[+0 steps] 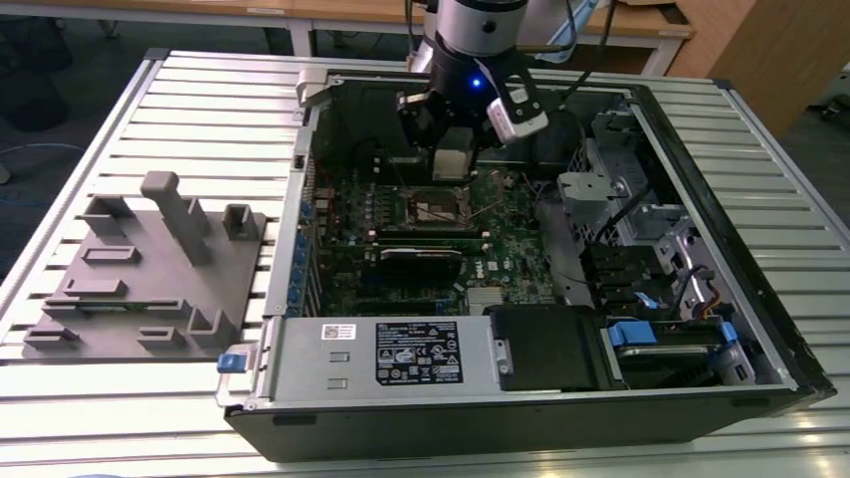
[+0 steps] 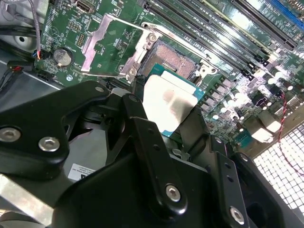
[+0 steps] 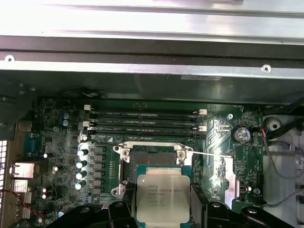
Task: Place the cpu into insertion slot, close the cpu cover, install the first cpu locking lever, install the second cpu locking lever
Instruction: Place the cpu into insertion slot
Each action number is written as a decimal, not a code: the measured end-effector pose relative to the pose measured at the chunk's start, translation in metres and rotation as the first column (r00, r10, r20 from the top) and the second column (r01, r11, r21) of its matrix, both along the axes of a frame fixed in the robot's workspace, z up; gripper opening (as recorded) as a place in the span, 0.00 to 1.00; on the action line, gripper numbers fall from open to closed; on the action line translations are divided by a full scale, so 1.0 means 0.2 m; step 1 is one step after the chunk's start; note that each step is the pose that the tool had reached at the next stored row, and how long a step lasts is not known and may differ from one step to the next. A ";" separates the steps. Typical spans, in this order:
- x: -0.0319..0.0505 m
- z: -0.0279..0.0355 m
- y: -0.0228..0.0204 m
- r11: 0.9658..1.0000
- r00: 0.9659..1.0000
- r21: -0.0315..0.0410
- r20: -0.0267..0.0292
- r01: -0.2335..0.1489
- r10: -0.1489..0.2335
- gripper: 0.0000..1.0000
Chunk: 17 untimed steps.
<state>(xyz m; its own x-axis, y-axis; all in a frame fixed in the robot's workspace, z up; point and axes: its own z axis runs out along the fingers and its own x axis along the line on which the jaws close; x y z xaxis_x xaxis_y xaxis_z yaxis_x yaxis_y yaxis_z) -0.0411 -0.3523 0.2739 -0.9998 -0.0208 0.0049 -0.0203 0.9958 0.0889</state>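
Exterior view: poised inside the open case (image 1: 743,249) with the gripper (image 1: 452,167) low over the green board (image 1: 512,264). Pinching the cpu (image 3: 163,199) by two opposite edges between dark fingers (image 3: 121,213) — seen in the first wrist view with metal top up, near the slot (image 3: 154,159) but not yet in it. Second wrist view: cover (image 2: 111,45) swung open, lying just beside the slot — dark contact field left bare.
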 end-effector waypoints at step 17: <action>-0.004 -0.025 0.000 1.000 1.000 0.001 0.001 -0.002 0.002 0.54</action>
<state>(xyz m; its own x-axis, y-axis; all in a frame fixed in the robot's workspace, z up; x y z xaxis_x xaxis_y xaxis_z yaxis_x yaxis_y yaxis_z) -0.0419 -0.3523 0.2689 -0.9997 -0.0224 0.0035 -0.0220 0.9957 0.0896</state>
